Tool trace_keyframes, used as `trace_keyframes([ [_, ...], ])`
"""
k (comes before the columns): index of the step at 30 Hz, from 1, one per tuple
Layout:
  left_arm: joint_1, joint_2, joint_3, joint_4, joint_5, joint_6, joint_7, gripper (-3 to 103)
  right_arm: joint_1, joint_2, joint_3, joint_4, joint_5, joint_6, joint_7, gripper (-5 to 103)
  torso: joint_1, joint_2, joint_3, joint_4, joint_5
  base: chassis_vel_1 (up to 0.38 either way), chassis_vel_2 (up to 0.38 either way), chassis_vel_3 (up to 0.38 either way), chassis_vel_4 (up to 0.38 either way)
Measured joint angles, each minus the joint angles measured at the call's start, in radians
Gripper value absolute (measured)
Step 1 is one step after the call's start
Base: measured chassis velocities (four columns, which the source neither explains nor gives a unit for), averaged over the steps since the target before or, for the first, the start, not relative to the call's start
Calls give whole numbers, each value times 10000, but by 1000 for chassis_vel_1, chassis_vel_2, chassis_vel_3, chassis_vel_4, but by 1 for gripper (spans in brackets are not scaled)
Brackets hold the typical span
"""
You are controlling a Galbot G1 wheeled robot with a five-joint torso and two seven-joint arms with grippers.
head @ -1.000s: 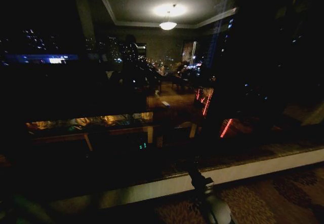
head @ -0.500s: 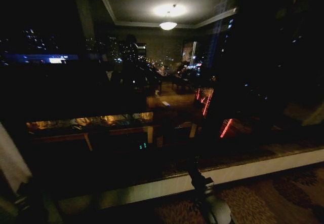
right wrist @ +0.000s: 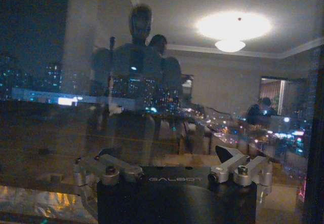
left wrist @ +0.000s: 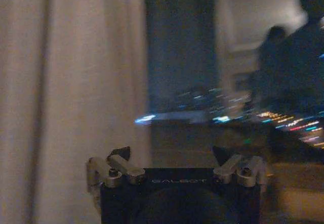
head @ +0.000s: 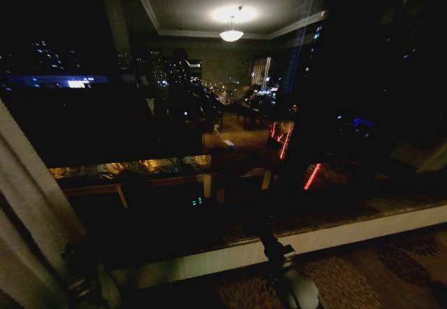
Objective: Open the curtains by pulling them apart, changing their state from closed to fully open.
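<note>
One cream sheer curtain point(head: 28, 197) hangs slanted along the left edge of the head view, and its pleats point(left wrist: 71, 82) show close up in the left wrist view. My left gripper point(left wrist: 171, 155) is open with nothing between its fingers, right beside the fabric's edge and pointing at the dark glass. In the head view the left arm point(head: 84, 277) sits low at the foot of that panel. My right gripper point(right wrist: 167, 155) is open and empty, facing the bare window glass near the middle. Its arm point(head: 283, 270) rises from the bottom centre.
The dark window pane point(head: 209, 113) spans the view and mirrors a lit room with a ceiling lamp point(head: 232, 35). A white sill point(head: 335, 235) runs along the base of the window. Patterned carpet point(head: 391, 274) lies below it.
The cream curtain has come in from the left edge of the head view and now covers more of the window's left side. My left arm has appeared at its foot. The right arm is still.
</note>
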Motion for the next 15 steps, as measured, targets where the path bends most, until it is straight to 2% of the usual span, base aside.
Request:
trace_keyframes([
  [1, 150, -16, 144, -224, -236, -73, 537, 97, 0, 0, 0, 0, 0, 0, 0, 100, 0, 0, 0, 0, -1, 0, 0, 0, 0],
  [3, 341, -8, 343, -477, -854, -188, 1684, 99, 0, 0, 0, 0, 0, 0, 0, 100, 0, 1, 0, 0, -3, 0, 0, 0, 0],
  [5, 332, -6, 381, -511, -1434, -214, 2568, 100, 0, 0, 0, 0, 0, 0, 0, 100, 0, 0, 0, 0, -3, 0, 0, 0, 0],
  [7, 313, -4, 376, -501, -1559, -212, 2754, 100, 0, 0, 0, 0, 0, 0, 0, 100, 0, 0, 0, 0, -4, 0, 0, 0, 0],
  [8, 188, -2, 281, -380, -1977, -106, 3481, 100, 0, -1, 0, 0, 0, 0, 0, 100, 0, 0, 0, -1, -4, 0, 0, 0, 0],
  [9, 70, -1, 167, -219, -2155, -13, 3944, 100, 0, 0, 0, 0, 0, 0, 0, 100, 0, 0, 0, -1, -3, 0, 0, 0, 0],
  [12, -163, -34, -32, 55, -2295, 105, 4312, 100, 0, 0, 0, 0, 0, 0, 0, 100, 0, 0, 0, 0, -5, 0, 0, 0, 0],
  [15, -483, -165, -329, 295, -2646, 388, 4212, 100, 0, 0, -1, 0, 0, 0, 0, 100, 0, 0, 0, -1, -6, 0, 0, 0, 0],
])
